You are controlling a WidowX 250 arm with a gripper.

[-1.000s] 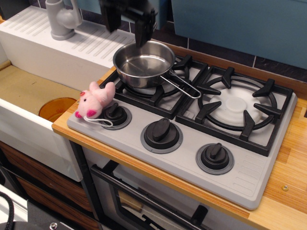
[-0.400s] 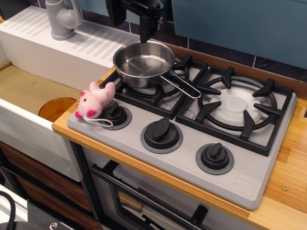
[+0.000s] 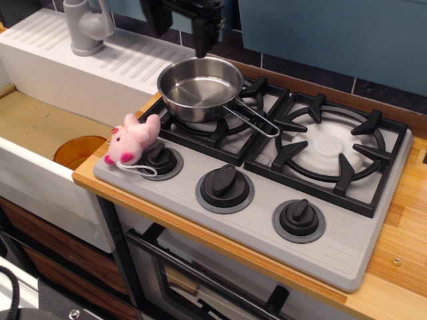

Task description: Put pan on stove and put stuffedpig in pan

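A toy kitchen fills the frame: a wooden counter (image 3: pixel 400 267) carries the grey stove (image 3: pixel 347 243), a white sink (image 3: pixel 40 180) sits at the left, and blue panels with dark tiles run behind.

The stuffedpig (image 3: pixel 132 139) lies in the left-centre of the picture, on the front left corner of the stove, leaning against the leftmost knob (image 3: pixel 159 159), with its white string loop trailing toward the stove's front edge. It looks light and soft, so it should squash rather than slip; I judge the plump body the best place to pinch, from above, since the ears and the string would let it dangle or pull free. Nothing about it seems fragile.

The pan (image 3: pixel 200 87) stands on the left burner grate (image 3: pixel 220 123), just above and right of the pig, empty, with its wire handle pointing toward the centre of the frame. That half of the task appears done.

The gripper (image 3: pixel 180 17) hangs at the top edge, above the pan's far rim, touching nothing. Its two dark fingers stand apart with nothing between them, so it reads as spread and empty.

Compared with a second ago, the gripper sits higher and is more cropped by the frame; pan and pig have not moved.
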